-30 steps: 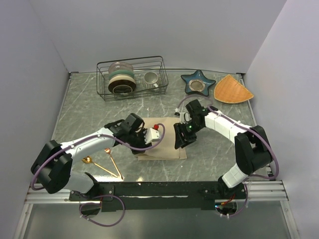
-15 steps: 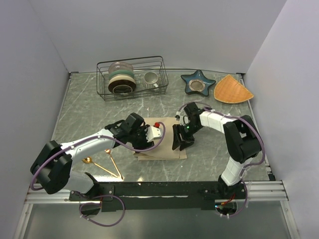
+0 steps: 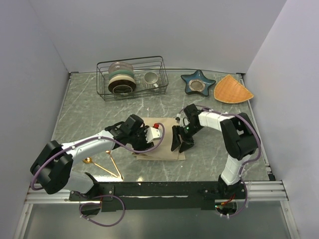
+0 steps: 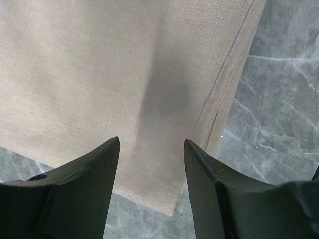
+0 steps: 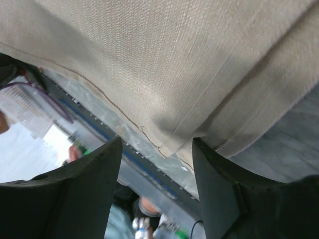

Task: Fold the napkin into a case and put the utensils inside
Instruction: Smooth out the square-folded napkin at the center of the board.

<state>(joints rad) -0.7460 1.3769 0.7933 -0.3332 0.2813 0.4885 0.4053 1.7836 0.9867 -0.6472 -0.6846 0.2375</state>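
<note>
The beige napkin [image 3: 162, 150] lies folded into a rectangle on the marble table between my two grippers. My left gripper [image 3: 145, 139] hovers over its left end, jaws open, with flat cloth [image 4: 124, 64] and a cloth corner under the tips [image 4: 152, 149]. At the right end my right gripper [image 3: 180, 143] is open too. A layered corner of the napkin [image 5: 174, 64] sits just ahead of its tips [image 5: 157, 149], with nothing pinched. The gold spoon [image 3: 102, 168] and gold fork [image 3: 113, 163] lie in a V on the table near the left arm, apart from the napkin.
A wire dish rack [image 3: 132, 77] with plates and a cup stands at the back. To its right are a blue star-shaped dish [image 3: 198, 82] and an orange wedge mat [image 3: 233, 89]. The black base rail [image 3: 164, 188] runs along the near edge.
Both grippers have opened wider over the napkin's ends. The right arm's elbow has swung inward and its gripper has moved lower. The napkin has settled flat; the utensils have not moved.
</note>
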